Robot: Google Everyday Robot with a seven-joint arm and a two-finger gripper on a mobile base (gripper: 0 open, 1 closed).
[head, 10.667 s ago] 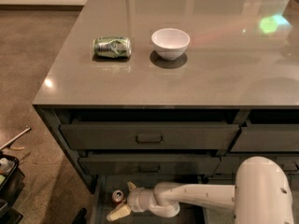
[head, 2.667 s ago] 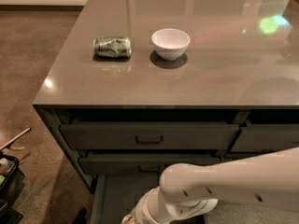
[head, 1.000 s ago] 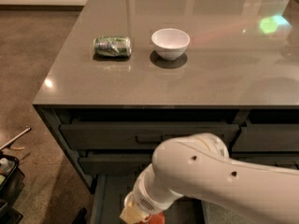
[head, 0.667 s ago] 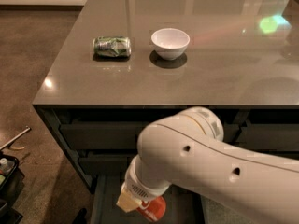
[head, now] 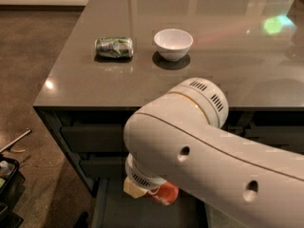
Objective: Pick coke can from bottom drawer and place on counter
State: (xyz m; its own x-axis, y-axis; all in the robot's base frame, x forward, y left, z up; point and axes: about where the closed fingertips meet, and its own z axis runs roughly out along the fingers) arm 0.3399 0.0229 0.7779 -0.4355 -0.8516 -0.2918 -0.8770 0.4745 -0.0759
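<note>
The robot's tool [head: 151, 192], tucked under its bulky white arm [head: 204, 160], was closed around the coke can [head: 166, 194] and had raised it a little higher than a second earlier. The can hung on its side high above the tray of the open bottom drawer [head: 116, 210], no longer resting in it. The arm had also swung up and forward, and it hid more of the cabinet front than before.

By the look of things, the pick was done and the lift under way. The carry up to the counter [head: 85, 87] was yet to come.

The can sat well below the white bowl [head: 173, 43] and towards the camera, under the counter's front edge.

On the count:
- one coke can, in the tool
- one green-and-silver can [head: 114, 47], lying on its side just beside the bowl to the camera's left
- one bowl
- one open drawer
- at least two closed drawer fronts above the open drawer, partly hidden by the arm

Neither the bowl nor the green can had moved.
</note>
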